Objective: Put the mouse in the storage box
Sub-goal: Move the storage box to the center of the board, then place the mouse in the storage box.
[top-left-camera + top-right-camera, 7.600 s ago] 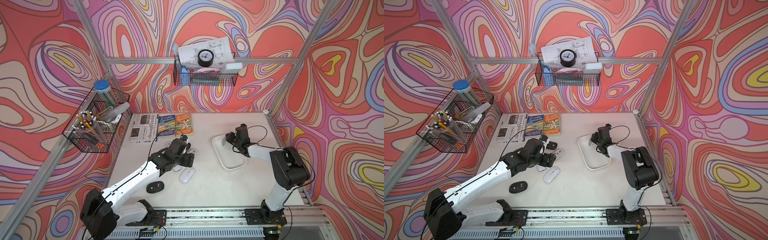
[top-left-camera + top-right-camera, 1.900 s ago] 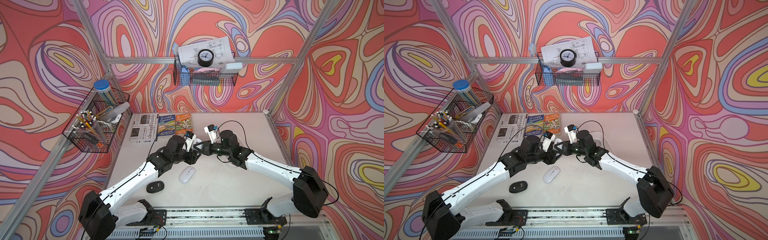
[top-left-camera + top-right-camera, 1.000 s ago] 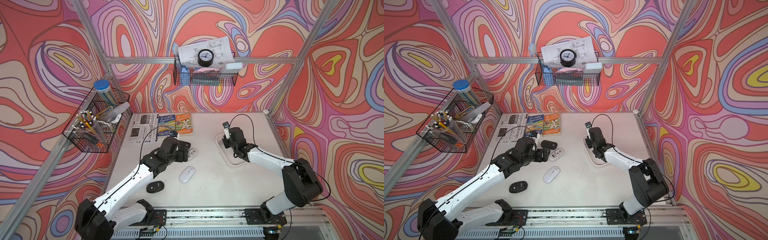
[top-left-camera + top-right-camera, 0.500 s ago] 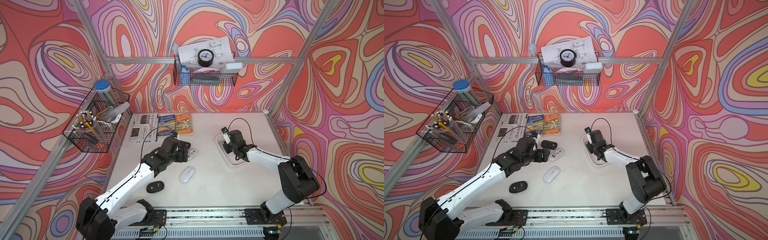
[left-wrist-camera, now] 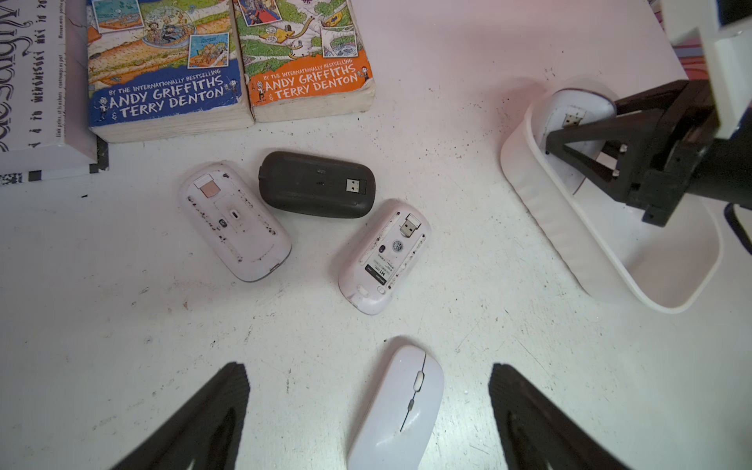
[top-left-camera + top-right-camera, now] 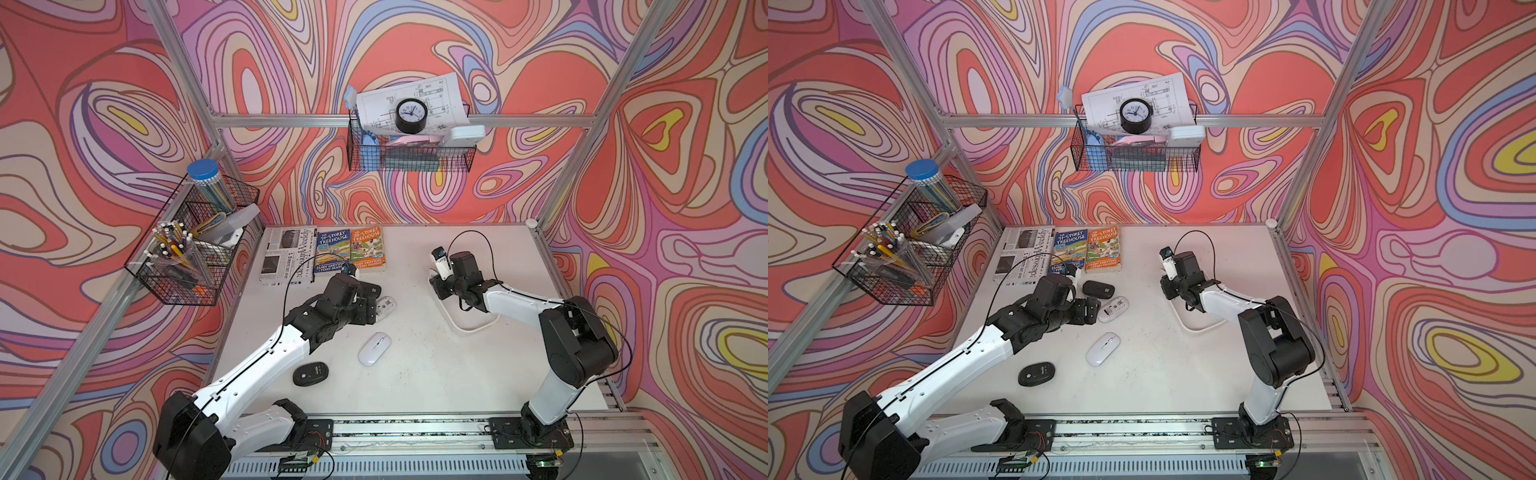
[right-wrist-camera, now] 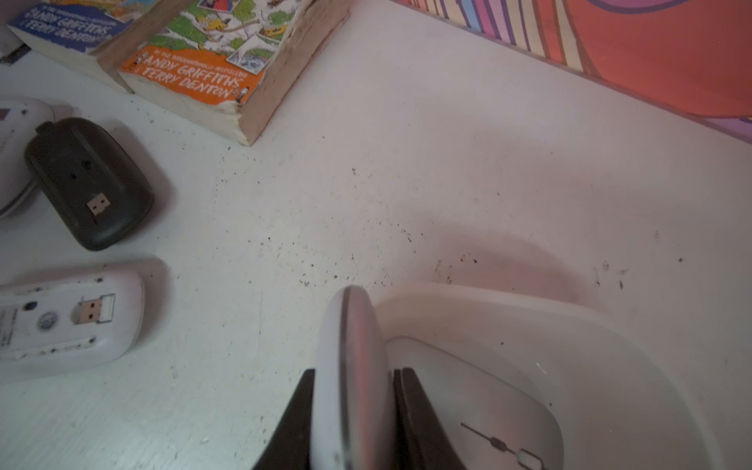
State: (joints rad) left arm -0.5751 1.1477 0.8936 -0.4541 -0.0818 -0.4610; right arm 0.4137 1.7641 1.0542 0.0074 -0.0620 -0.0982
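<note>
Back at the storage box (image 7: 529, 309), right fingers (image 7: 415, 415) clamp a white mouse (image 7: 350, 366); left fingers (image 5: 203, 423) spread.

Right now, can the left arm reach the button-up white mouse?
Likely yes. The left gripper is open above the button-up white mouse, which shows between its fingers; nothing lies on it or crowds it.

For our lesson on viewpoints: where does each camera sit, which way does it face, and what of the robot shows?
Top views: high at the front, looking down on the whole table; left arm and right arm show.
Left wrist: on the left arm, facing down at loose mice past the open left gripper.
Right wrist: along the right gripper, shut on a white mouse at the storage box.
Shared: both wrist views show the upturned black mouse.
</note>
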